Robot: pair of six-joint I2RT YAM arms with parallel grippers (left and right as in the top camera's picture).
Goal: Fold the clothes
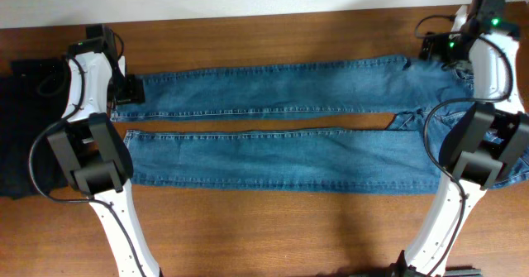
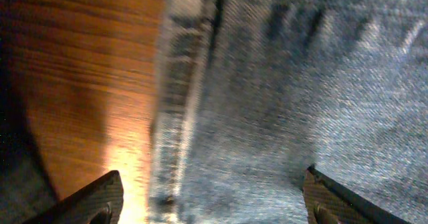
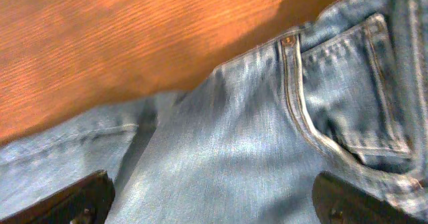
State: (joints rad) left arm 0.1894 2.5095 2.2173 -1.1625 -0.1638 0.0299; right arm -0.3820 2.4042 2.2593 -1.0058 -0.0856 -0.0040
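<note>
So the pair of medium-blue denim jeans (image 1: pixel 273 157) is laid out flat across the brown wooden table (image 1: pixel 248 227). The legs run toward the robot's left and the waistband end sits at its right. The two legs lie side by side with a thin strip of wood showing between them.

The left gripper (image 2: pixel 214 207) is down at the hem end of the far leg. Its dark fingers (image 2: pixel 100 197) are spread wide, with nothing pinched between them. The wrist view is blurry, but you can make out the stitched hem (image 2: pixel 177 117) running right under it, with bare wood off to one side.

The right gripper (image 3: pixel 214 204) is over the waist end, jaws wide apart too, just flat denim below and not clamped on anything. A stitched pocket (image 3: pixel 348 97) sits right by one finger.

There's also a pile of black folded fabric (image 1: pixel 16 145) at the table's left edge, partly behind the left arm.
</note>
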